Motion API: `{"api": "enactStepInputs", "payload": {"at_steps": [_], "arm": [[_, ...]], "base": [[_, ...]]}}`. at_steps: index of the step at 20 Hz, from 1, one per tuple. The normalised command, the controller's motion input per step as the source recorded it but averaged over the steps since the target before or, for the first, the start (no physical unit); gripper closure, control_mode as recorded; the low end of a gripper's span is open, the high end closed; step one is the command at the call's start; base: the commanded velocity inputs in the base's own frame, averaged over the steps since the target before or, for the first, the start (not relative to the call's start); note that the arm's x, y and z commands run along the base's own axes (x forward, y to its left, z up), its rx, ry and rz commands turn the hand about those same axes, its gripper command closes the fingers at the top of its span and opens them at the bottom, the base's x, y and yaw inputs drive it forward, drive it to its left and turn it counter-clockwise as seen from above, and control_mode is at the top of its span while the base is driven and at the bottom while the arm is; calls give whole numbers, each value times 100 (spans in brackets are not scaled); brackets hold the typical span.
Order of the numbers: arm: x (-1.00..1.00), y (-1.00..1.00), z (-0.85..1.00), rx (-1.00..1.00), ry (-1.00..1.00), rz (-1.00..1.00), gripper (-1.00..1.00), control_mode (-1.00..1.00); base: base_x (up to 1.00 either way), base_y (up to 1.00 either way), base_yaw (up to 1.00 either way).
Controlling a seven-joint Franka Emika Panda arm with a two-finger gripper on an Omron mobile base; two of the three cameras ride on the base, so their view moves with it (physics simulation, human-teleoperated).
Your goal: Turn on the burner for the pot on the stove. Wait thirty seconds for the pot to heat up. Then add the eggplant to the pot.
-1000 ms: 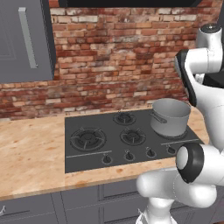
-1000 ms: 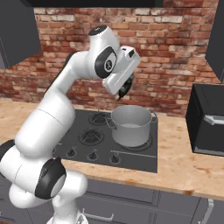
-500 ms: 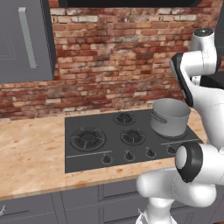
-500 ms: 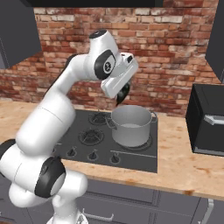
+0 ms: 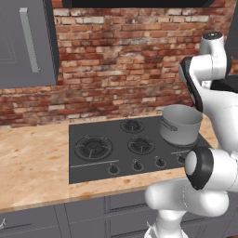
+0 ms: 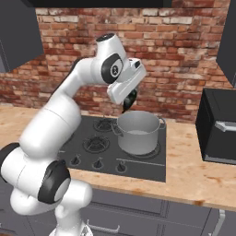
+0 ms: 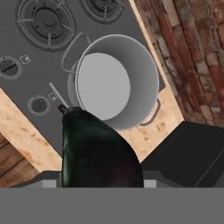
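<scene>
Claw (image 6: pixel 129 102) pinching eggplant (image 7: pixel 98 151), hanging above steel pot (image 6: pixel 138 132) near its rim. Released off-centre, could strike rim and tumble onto stove (image 5: pixel 100 160).

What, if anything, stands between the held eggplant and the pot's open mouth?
Nothing visible does. The gripper carries the eggplant above the pot, whose mouth is uncovered and whose inside looks empty in the hand view.
</scene>
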Motion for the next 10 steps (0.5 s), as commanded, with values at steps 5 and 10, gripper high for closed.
{"api": "enactStepInputs", "payload": {"at_steps": [5, 10], "arm": [[0, 0, -25, 1, -9, 0, 100, -100], [0, 0, -13, 0, 0, -1, 100, -100]], "base": [[0, 0, 0], [0, 0, 0]]}}
